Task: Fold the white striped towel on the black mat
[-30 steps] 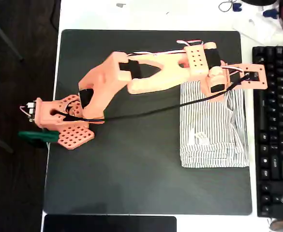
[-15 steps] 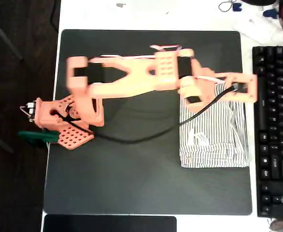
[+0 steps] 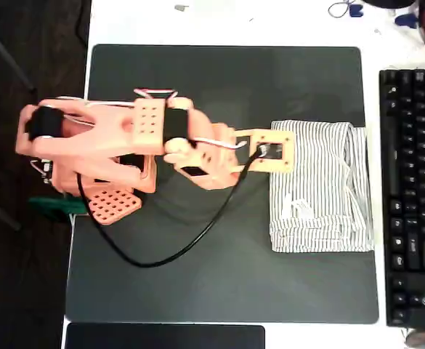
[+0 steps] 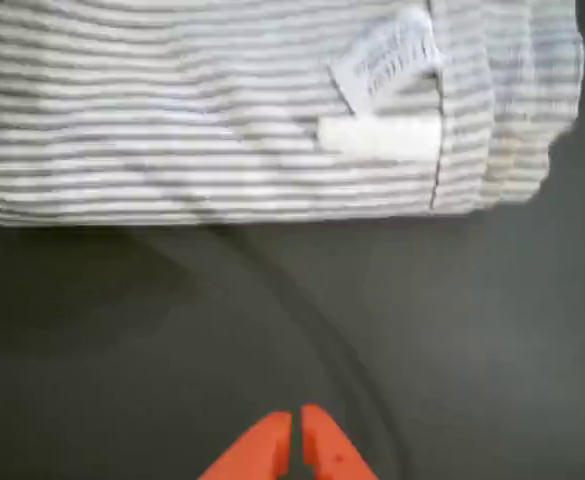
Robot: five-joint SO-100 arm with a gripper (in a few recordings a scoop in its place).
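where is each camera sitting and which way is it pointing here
Overhead view: fixed above the table, looking straight down on the black mat, the keyboard at the right edge and the whole orange arm.
Wrist view: rides on the arm, looking down and forward over the mat at the towel's near edge; the gripper shows at the bottom, its tips together.
Shared: both show the white striped towel lying folded on the mat, with its sewn label on top.
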